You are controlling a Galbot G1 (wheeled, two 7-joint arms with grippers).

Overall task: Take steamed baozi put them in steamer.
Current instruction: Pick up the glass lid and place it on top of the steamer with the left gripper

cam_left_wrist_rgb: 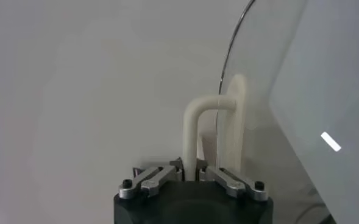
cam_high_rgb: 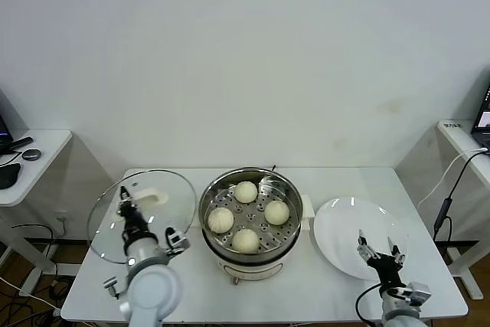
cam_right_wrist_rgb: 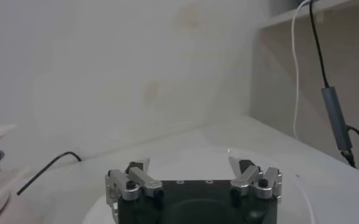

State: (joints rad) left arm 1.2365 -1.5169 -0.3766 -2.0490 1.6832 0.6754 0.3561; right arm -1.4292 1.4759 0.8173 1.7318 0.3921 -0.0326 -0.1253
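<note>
Baozi, four in number, lie on the perforated tray inside the steamer: one at the far side, one at the robot's left, one at the right, one at the near side. All four are round, cream-white and alike, set apart from one another in a rough diamond. One steamer, a shiny steel pot on a white base, stands at the middle of the white table.

One glass lid is held to the left of the steamer, roughly level. Left gripper is raised beside the pot, its fingers clenched on the lid's white handle; in the left wrist view the handle's loop rises straight from between the closed jaws, with the glass pane beside it.

One flat white plate lies to the right of the steamer, just beside its base. Right gripper hovers low over the plate's near edge, fingers spread wide and released, holding nothing.
</note>
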